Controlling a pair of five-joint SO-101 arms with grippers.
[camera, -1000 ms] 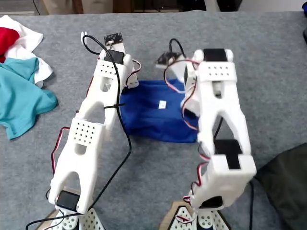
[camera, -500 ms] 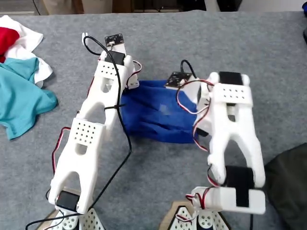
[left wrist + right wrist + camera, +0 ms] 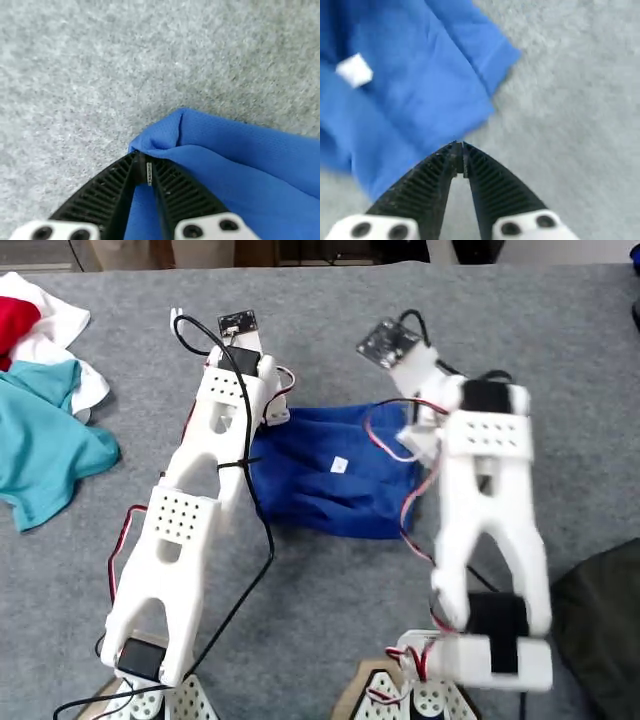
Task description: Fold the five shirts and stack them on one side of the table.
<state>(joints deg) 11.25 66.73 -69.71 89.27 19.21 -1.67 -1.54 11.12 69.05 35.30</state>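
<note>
Far to the left of the blue shirt, a loose heap of clothes is lying on the grey felt table: a red cloth shirt, a crumpled white cloth shirt and, nearer to my bases, a spread teal cloth shirt. These three are touching each other and are well apart from the blue shirt.

The blue shirt of thin knit cloth is lying flat in a folded, roughly rectangular shape between my two arms. A small white square label is showing on its top face.

My left gripper is sitting at the far left corner of the blue shirt. Its black ribbed fingers are pressed together and are pinching that corner, and the cloth is puckering into a small raised fold just at the tips.

My right gripper is hanging over the right edge of the blue shirt, where the cloth meets the grey felt. Its fingers are clenched tip to tip and are holding nothing. The white label is lying on the cloth beyond the tips.

To the right of the blue shirt, well apart from it, a dark crumpled cloth garment is lying at the table edge.
</note>
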